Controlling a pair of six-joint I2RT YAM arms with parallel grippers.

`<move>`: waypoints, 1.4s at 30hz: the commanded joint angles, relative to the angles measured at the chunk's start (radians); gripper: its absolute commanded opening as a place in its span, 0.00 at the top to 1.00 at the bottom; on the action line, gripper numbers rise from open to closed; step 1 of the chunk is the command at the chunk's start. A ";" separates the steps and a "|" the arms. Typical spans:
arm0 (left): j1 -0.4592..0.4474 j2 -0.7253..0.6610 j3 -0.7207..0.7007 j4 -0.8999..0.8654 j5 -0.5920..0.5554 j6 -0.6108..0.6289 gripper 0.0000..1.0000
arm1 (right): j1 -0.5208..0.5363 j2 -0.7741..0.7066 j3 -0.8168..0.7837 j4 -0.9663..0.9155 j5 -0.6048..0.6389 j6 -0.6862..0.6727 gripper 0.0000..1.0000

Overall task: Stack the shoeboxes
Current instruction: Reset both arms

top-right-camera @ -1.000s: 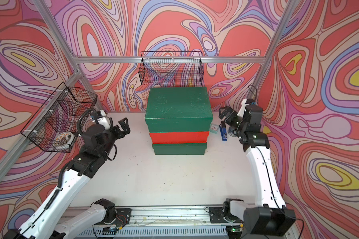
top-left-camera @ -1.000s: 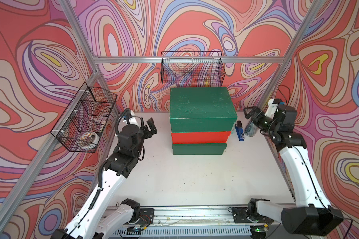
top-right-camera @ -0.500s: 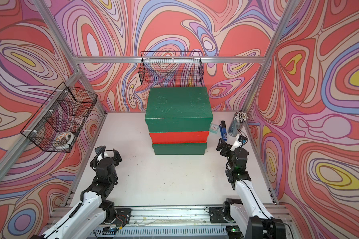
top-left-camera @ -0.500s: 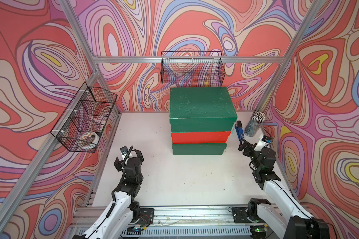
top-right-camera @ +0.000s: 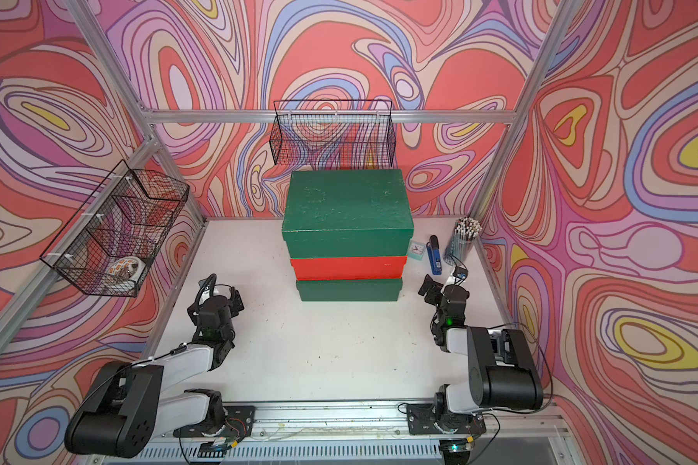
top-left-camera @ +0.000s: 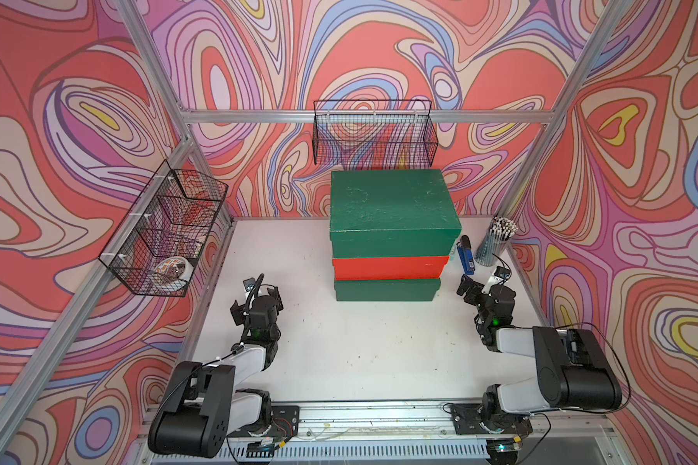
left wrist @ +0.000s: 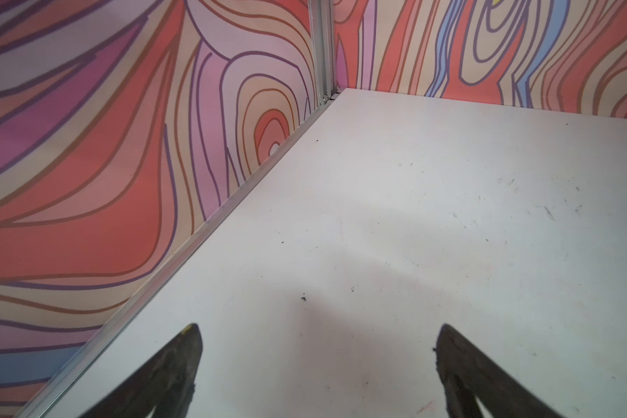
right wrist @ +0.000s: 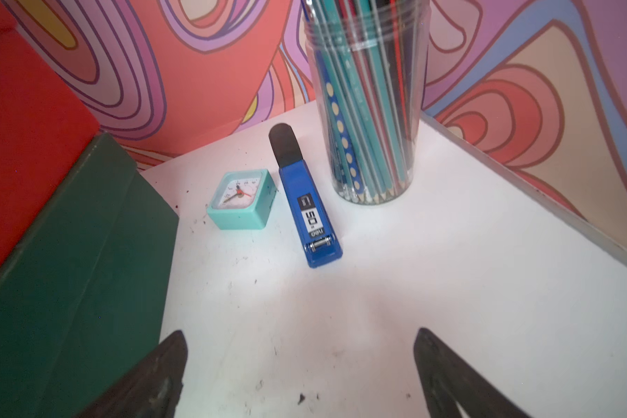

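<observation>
Green cardboard is seen at the top and the bottom of the 3 stacked shoeboxes [top-left-camera: 387, 241], which are set at the back middle of the white table [top-left-camera: 339, 350], close to the rear wall: a dark green box [top-left-camera: 385, 290] is placed lowest, the red box [top-left-camera: 389, 268] is laid on it, and a second dark green box [top-left-camera: 391, 205] with a scuffed lid is laid over that. The left end effector [left wrist: 319, 333] is poised low over bare table beside the left wall, its jaws spread wide, well apart from the stack. The right end effector [right wrist: 301, 336] is likewise spread wide, pointed toward the table's right rear corner, with the end of the lowest green box near 1 jaw. Ahead of it a mint clock [right wrist: 241, 201], a blue stapler [right wrist: 306, 202] and a clear jar of pencils [right wrist: 368, 108] are ranged side by side between the stack and the right wall. A rear wire basket [top-left-camera: 373, 137] is hung on the wall above the stack, and a side wire basket [top-left-camera: 166, 233] on the left wall, with a patterned roll [top-left-camera: 170, 271] lodged in it.
</observation>
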 commanded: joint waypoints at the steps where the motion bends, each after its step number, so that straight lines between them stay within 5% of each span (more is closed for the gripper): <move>1: 0.012 0.032 0.063 0.041 0.090 0.016 0.01 | 0.002 0.002 0.024 0.050 -0.007 -0.050 0.02; 7: 0.018 0.166 0.040 0.271 0.111 0.070 0.00 | 0.004 0.018 0.009 0.124 -0.017 -0.092 0.02; 13: 0.019 0.179 0.091 0.168 0.229 0.098 0.01 | 0.010 0.143 -0.041 0.376 -0.036 -0.125 0.02; 17: 0.018 0.284 0.096 0.285 0.287 0.134 0.00 | 0.010 0.196 0.002 0.342 -0.098 -0.147 0.02; 19: 0.022 0.253 0.132 0.140 0.288 0.115 0.00 | 0.017 0.249 0.033 0.352 -0.164 -0.171 0.02; 21: 0.022 0.280 0.109 0.244 0.284 0.130 0.00 | 0.076 0.231 0.105 0.178 -0.246 -0.289 0.02; 28: 0.026 0.268 0.121 0.191 0.287 0.117 0.00 | 0.095 0.240 0.094 0.211 0.107 -0.175 0.02; 42: 0.026 0.269 0.116 0.204 0.287 0.118 0.00 | 0.105 0.241 0.112 0.184 0.111 -0.192 0.02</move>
